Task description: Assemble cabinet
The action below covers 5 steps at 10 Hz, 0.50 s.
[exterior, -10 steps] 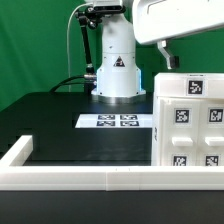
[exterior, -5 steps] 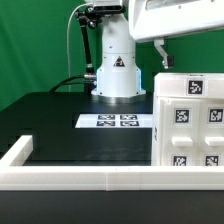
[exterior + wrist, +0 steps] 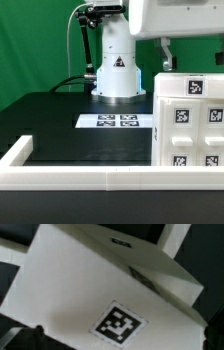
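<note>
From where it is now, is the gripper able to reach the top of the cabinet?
Probably yes. The gripper hangs just above the cabinet, and nothing shows between them. The wrist view is filled with the cabinet's white tagged face.

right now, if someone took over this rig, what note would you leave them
Gripper: above the cabinet, near the exterior view's top right. One dark finger shows below the white arm housing; the gripper is open, and nothing is seen held.
Cabinet: stands at the exterior view's right on the black table, just behind the white border rail. Its front shows several square tags. The wrist view looks down on a tagged white surface of it at close range.
Marker board: flat on the table in front of the robot base.
Done: how far assembly has got cannot be told.
Left: confirm which cabinet parts are seated, then finish assembly.
</note>
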Available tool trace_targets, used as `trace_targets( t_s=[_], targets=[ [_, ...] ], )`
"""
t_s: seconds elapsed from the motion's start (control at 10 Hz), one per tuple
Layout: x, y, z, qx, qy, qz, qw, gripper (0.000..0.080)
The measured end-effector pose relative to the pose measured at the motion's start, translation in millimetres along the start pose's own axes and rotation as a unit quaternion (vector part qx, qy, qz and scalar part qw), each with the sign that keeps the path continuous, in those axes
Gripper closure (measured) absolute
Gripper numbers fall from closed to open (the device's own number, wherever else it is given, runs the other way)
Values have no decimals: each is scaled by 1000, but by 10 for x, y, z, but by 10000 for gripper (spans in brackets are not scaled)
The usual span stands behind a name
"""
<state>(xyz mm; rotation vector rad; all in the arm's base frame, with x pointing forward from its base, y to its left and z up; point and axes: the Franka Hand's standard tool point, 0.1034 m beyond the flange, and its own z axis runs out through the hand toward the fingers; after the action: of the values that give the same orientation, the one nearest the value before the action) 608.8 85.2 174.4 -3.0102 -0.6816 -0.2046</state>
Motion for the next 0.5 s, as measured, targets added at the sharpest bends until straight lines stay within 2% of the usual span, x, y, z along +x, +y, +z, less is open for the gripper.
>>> trace_targets(
  t_s=[0.1, 0.2, 0.5],
  targets=[
    [-16, -2, 30, 9, -20, -41, 999, 3],
    [0, 10, 47, 10, -25, -52, 998, 3],
    [-23, 67, 46, 3, -30, -145, 989, 3]
  ],
)
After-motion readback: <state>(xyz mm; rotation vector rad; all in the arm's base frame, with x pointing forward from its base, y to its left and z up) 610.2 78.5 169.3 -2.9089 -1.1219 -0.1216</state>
